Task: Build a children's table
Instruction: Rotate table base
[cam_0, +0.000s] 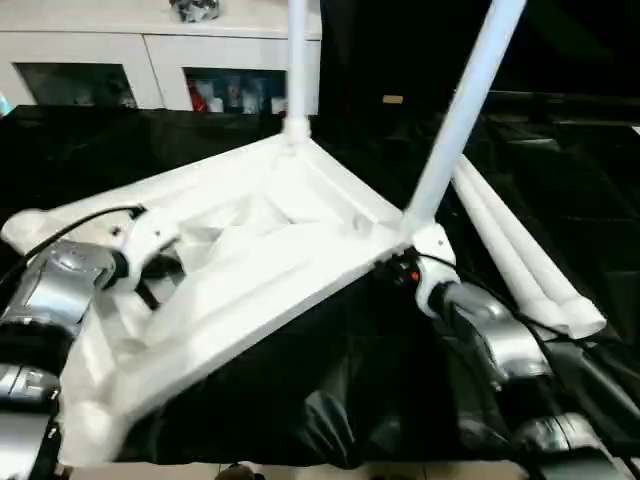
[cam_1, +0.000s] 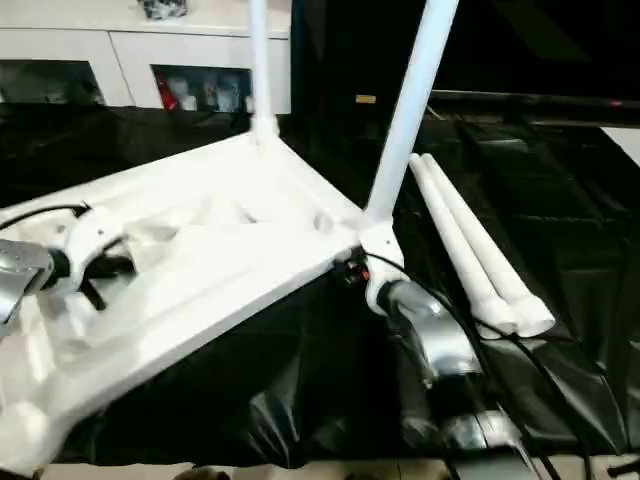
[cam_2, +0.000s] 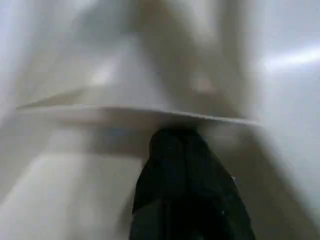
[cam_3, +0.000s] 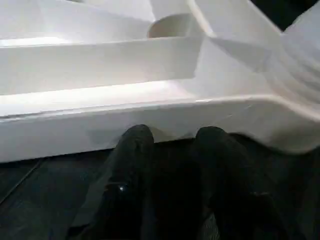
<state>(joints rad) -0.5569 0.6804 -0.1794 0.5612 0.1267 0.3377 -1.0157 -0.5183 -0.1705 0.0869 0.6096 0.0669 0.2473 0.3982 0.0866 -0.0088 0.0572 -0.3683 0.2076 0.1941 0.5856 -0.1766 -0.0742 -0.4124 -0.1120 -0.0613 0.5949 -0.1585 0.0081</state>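
1. Nearest, the left gripper (cam_2: 187, 150) has its two black fingers pressed together, tips butted against a thin rib on the underside of the tabletop (cam_0: 250, 270). Nothing is pinched; it looks like a push to turn the slab on the sheet.

2. The right gripper (cam_3: 172, 137) sits at the tabletop's near right edge, just beside the corner that carries a leg. Its fingers are partly spread, tips meeting the outer rim where it rests on the black sheet (cam_0: 330, 400); I cannot tell whether they grip the rim or only touch it. The position suggests steadying that corner.

3. The children's table lies upside down on the black sheet, ribbed side up, one corner pointing away from the robot.

4. Two legs already stand in sockets: the right-corner leg (cam_0: 462, 110), leaning a little rightward, and the far-corner leg (cam_0: 297, 70), upright. The near left sockets look unfilled, so probably about half the legs remain.

5. The two spare legs (cam_0: 520, 260) lie side by side on the sheet, just off the tabletop's right edge, near the right arm. Reaching them seems easy, though the leaning leg stands between.

6. Farthest, a white cabinet (cam_0: 150, 60) with glass doors backs the work area, well apart from the far corner.
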